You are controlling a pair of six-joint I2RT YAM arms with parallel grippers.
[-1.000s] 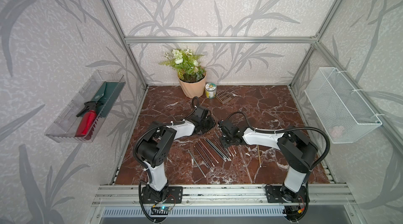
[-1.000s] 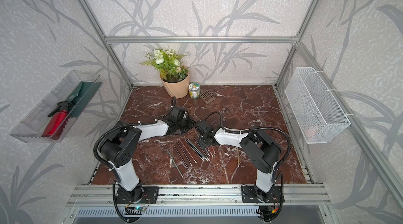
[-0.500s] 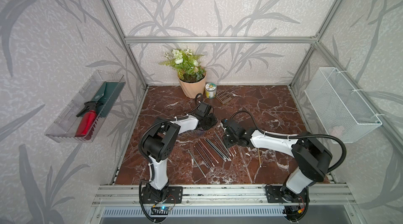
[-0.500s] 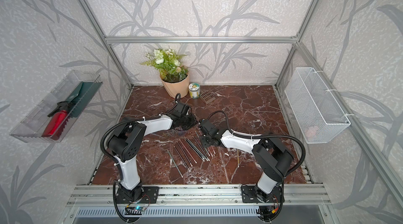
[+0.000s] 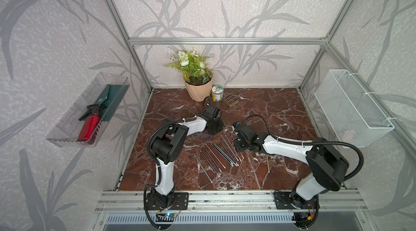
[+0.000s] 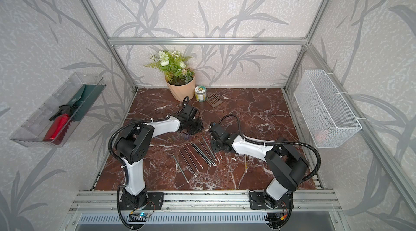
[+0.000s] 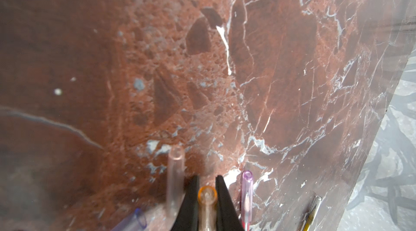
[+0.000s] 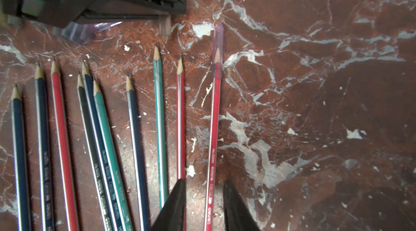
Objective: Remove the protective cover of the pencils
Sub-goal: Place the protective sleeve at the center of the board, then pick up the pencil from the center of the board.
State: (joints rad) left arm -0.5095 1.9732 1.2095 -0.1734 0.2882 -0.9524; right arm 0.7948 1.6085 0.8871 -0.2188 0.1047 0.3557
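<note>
While pencils (image 5: 222, 154) lie loose, the clear tray (image 5: 65, 128) holds a red bottle (image 5: 89, 127).

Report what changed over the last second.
On the right arm the elbow swung outward; on the left arm it drew inward. The grippers barely shifted. The right gripper has its jaws apart around a capped red pencil. The left gripper stays shut on the orange cap. The loose pencils kept their row.

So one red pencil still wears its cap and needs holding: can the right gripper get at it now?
Probably yes. In the right wrist view the capped red pencil lies between the right gripper's open jaws, nothing over it, though one jaw overlaps the bare red pencil beside it.
</note>
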